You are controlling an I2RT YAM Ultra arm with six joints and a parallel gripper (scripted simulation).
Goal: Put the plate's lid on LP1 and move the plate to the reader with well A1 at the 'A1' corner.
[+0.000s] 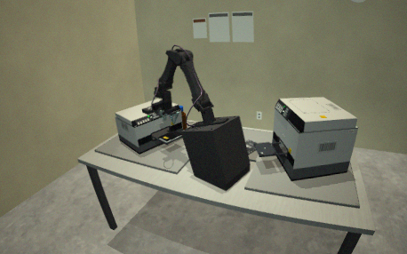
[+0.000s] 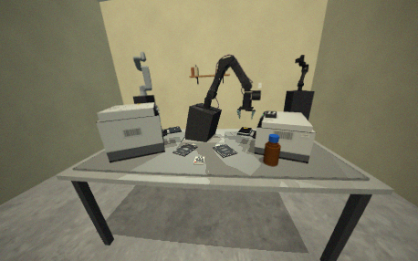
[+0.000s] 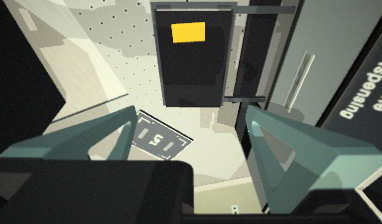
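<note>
The lidded plate [image 3: 192, 55] is dark with a yellow label at one short end. It lies on the dispenser's stage, which sticks out from the dispenser [image 1: 148, 124]. It also shows in the top view [image 1: 168, 138] and the exterior view [image 2: 245, 131]. My gripper [image 3: 191, 111] hangs above the stage, a little short of the plate, with its teal fingers wide open and nothing between them. It also shows in the top view [image 1: 169, 116] and the exterior view [image 2: 244, 114]. The reader [image 1: 315, 135] stands at the other end of the table, and its stage [image 1: 267, 148] is bare.
A framed deck marker [image 3: 159, 139] lies on the bench below my fingers; its name is turned at an angle. Two marked bench positions [image 2: 184, 149] [image 2: 224, 150] sit between the machines. The brown bottle with a blue cap [image 2: 272, 150] stands beside the dispenser. The arm's black pedestal [image 1: 215, 151] stands mid-table.
</note>
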